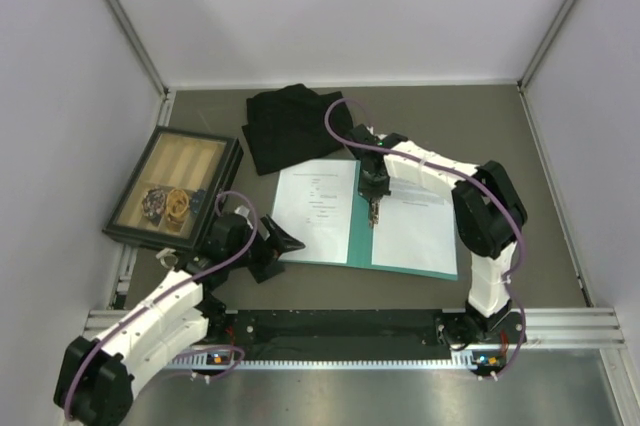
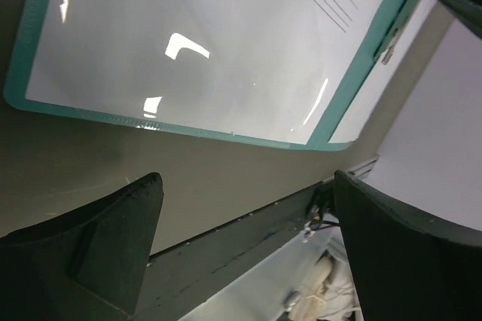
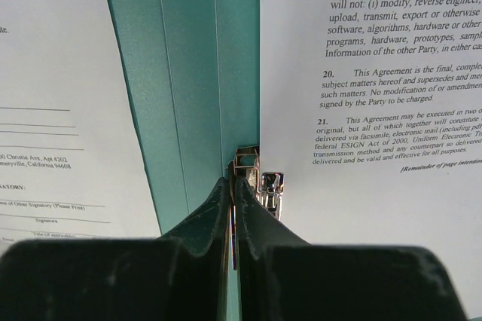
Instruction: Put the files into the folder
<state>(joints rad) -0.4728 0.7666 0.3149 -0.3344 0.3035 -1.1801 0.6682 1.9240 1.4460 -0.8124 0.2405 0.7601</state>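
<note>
While the clenched right gripper (image 3: 232, 184) sits behind the clip (image 3: 265, 181), press squarely onto the folder (image 3: 188, 72); left gripper (image 2: 247, 185) hangs released.

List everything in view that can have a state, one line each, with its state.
folder, open, lying flat
left sheet, flat on the folder's left half
right sheet, flat on its right half
left pincer, open, empty
right pincer, shut, tips at the metal clip
black cloth, loosely folded
wooden tray, holds small objects

Teal folder (image 1: 360, 241), white files (image 1: 315, 208) with black print, black cloth (image 1: 290, 126), dark-framed wooden tray (image 1: 134, 182).
</note>
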